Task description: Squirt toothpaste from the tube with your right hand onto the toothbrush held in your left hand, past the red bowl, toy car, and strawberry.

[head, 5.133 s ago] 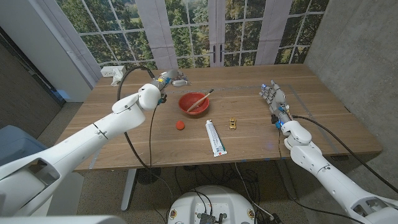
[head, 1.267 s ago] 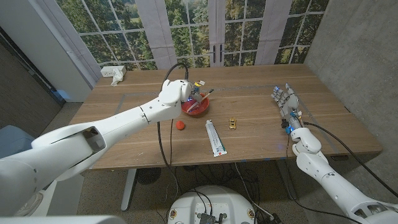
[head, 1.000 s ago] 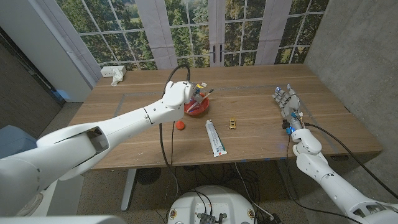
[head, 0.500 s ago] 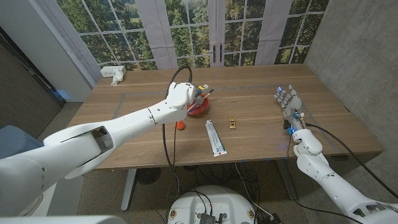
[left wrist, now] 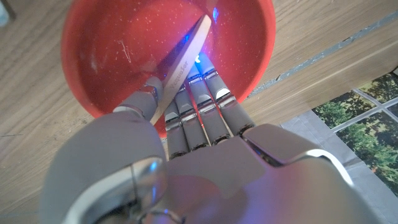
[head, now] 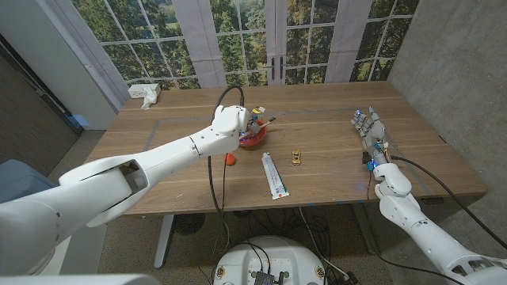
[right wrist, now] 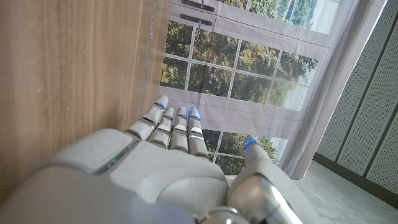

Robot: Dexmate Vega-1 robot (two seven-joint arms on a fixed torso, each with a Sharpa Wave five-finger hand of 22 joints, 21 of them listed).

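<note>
Red bowl: left hand pinches one toothbrush; right hand empty, fingers apart.

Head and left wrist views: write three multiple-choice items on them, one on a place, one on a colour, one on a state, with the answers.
1. Where does the tube lie?
A. in the bowl
B. on the table between strawberry and car
C. in the right hand

2. What colour is the bowl?
A. red
B. blue
C. white

3. What is the left hand doing?
A. resting far from everything
B. holding the tube
C. reaching into the bowl, fingers at the toothbrush

Answers:
1 B, the tube lies on the wood with the strawberry on one side and the car on the other.
2 A, its rim and inside are red.
3 C, the left wrist view shows the fingers alongside the toothbrush inside the bowl; a firm grip cannot be told.
</note>
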